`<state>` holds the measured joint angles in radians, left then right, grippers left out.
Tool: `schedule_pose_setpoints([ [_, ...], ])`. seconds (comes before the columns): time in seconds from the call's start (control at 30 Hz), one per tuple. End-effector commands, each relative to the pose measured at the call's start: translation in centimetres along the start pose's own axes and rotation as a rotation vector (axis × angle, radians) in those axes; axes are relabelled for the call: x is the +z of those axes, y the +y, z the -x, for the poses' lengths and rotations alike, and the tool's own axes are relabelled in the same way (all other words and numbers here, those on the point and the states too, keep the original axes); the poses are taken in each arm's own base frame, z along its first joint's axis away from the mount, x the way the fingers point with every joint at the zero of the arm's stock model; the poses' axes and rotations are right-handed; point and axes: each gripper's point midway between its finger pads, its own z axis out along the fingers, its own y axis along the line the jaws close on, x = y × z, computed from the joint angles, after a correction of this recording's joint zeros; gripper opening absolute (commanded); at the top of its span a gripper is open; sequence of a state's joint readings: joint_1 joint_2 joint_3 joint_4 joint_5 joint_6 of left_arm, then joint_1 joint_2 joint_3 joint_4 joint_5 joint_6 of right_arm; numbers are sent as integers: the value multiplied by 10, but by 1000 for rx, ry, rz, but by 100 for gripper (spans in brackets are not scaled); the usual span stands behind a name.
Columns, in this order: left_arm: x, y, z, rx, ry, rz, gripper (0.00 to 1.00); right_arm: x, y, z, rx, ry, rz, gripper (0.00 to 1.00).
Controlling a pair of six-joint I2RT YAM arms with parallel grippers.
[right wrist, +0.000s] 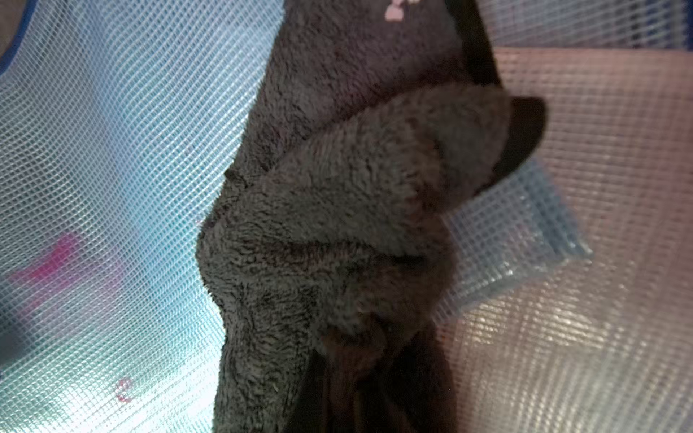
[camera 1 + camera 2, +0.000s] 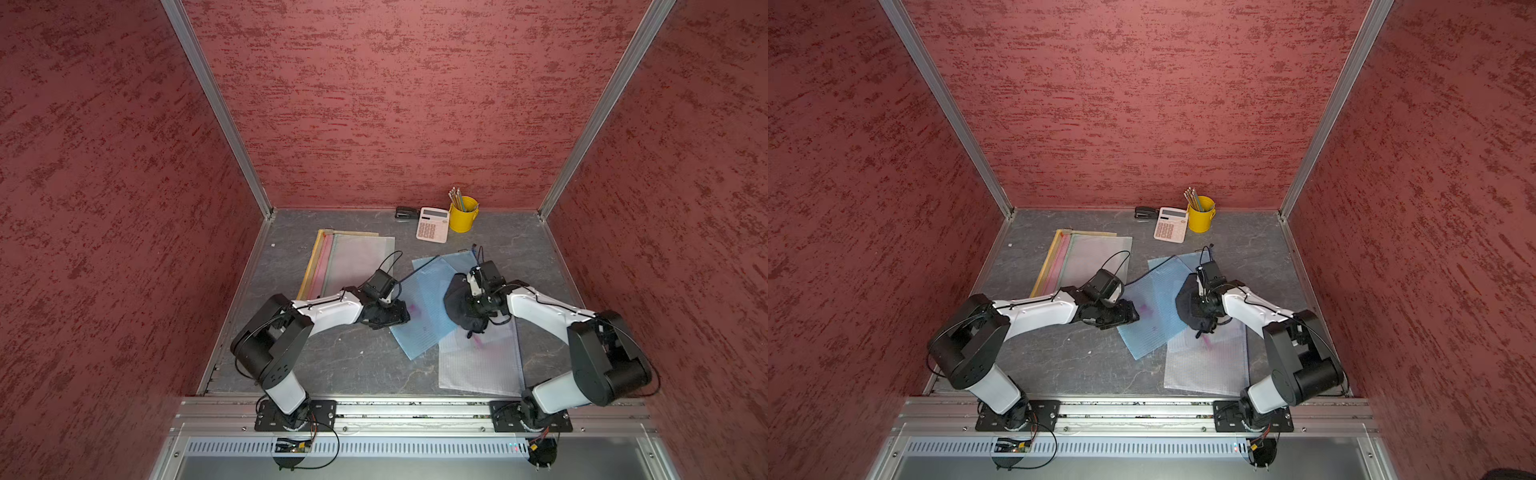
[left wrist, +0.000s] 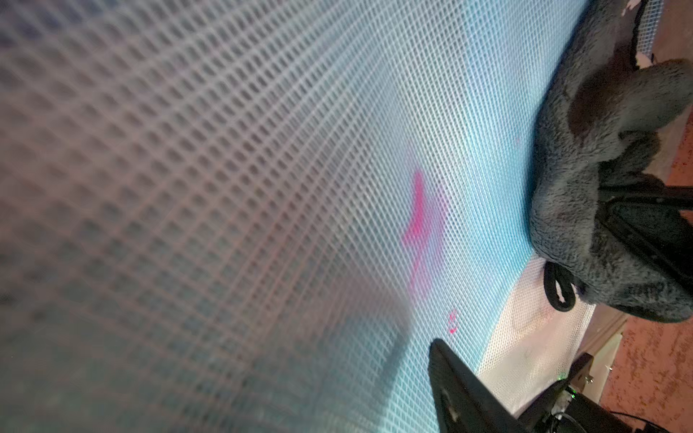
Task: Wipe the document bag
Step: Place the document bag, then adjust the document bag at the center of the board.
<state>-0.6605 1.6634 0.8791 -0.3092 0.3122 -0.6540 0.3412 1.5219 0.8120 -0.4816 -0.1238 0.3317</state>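
A blue mesh document bag (image 2: pixel 424 328) (image 2: pixel 1154 332) lies aslant mid-table, with a pink stain (image 2: pixel 413 308) (image 3: pixel 416 221) (image 1: pixel 56 262) near its left edge. My left gripper (image 2: pixel 401 313) sits low at that edge, open. One black finger (image 3: pixel 457 378) shows over the mesh; the other is hidden behind the blurred, very close bag. My right gripper (image 2: pixel 471 305) (image 1: pixel 360 375) is shut on a dark grey cloth (image 2: pixel 457 303) (image 3: pixel 585 210) (image 1: pixel 337 225), which rests bunched on the blue bag's right side.
A clear mesh bag (image 2: pixel 482 370) (image 1: pixel 600 300) lies under the blue one at front right, with a pink smear (image 2: pixel 478 341). A stack of yellow, pink and clear bags (image 2: pixel 349 262) lies back left. Stapler (image 2: pixel 406 213), calculator (image 2: pixel 433 224) and yellow pencil cup (image 2: pixel 462 216) line the back wall.
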Motion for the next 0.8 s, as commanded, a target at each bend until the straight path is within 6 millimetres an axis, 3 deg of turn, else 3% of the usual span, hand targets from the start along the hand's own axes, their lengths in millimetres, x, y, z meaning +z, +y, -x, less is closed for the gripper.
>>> schedule_pose_setpoints([
  [0.0, -1, -2, 0, 124, 75, -52, 73, 5, 0, 14, -19, -19, -24, 0],
  [0.27, -28, 12, 22, 270, 141, 25, 74, 12, -2, 25, -31, 9, -68, 0],
  [0.47, -55, 8, -6, 442, 417, 76, 74, 19, -5, 26, -31, 33, -88, 0],
  [0.63, -85, -11, -3, 444, 482, -51, 71, 20, -11, 26, -26, 33, -118, 0],
  [0.77, -104, 1, -1, 402, 558, 2, 65, 20, -11, 26, -18, 36, -127, 0],
])
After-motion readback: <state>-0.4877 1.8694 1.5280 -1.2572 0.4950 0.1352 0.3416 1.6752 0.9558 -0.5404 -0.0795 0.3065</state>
